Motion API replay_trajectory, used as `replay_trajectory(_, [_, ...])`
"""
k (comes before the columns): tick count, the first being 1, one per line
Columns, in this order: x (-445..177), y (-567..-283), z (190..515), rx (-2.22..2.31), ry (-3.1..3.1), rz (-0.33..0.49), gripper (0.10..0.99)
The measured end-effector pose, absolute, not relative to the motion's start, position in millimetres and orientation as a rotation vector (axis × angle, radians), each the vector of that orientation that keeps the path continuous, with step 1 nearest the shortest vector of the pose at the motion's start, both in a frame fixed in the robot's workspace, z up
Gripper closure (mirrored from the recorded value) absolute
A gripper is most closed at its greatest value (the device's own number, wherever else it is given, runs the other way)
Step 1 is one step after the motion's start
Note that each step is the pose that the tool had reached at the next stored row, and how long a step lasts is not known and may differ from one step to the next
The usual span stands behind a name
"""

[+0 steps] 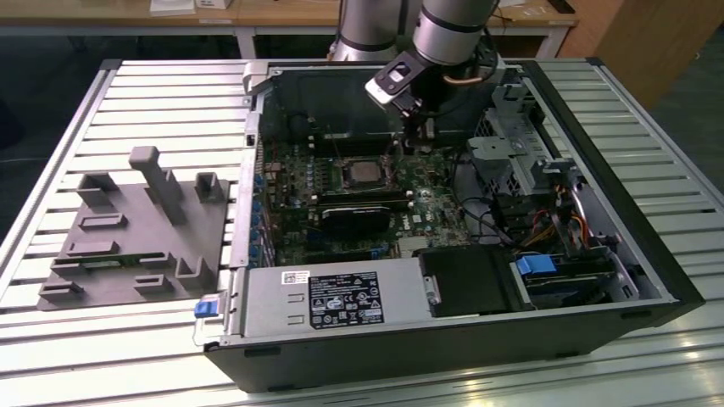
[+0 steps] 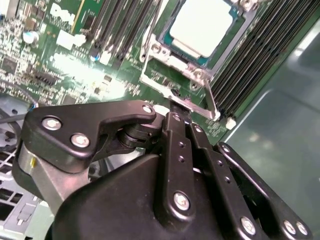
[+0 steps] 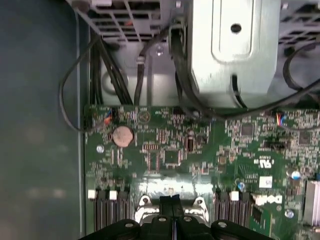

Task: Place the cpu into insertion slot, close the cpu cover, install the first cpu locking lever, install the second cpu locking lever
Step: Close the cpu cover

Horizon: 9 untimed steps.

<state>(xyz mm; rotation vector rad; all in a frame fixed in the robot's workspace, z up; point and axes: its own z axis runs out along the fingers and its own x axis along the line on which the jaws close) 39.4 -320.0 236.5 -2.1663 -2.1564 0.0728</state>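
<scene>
The cpu point(image 2: 202, 25), a silver-topped square, lies in the insertion slot point(image 1: 337, 175) on the green motherboard. It also shows in the exterior view as cpu point(image 1: 362, 172). The silvery cpu cover point(image 2: 172, 61) lies flat around the chip. A thin wire locking lever point(image 2: 207, 111) runs along the socket's edge nearest the gripper. My gripper point(image 2: 174, 102) is shut, and its black fingertips meet right at that lever. I cannot tell whether the wire is pinched between them. In the exterior view the gripper point(image 1: 398, 146) hangs inside the open case, just to the right of the socket.
Memory slots point(image 2: 250, 55) flank the socket. A black heatsink point(image 1: 356, 216), the power supply point(image 1: 328, 301) and a drive cage point(image 1: 515, 148) crowd the case. Cables point(image 3: 100, 65) hang near the board's edge. A grey fixture point(image 1: 136, 229) sits on the table at the exterior view's left.
</scene>
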Motion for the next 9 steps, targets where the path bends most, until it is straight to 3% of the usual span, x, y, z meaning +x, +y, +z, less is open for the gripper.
replay_trajectory(9, [25.2,-320.0,236.4,-2.169,-2.161,0.063,0.984])
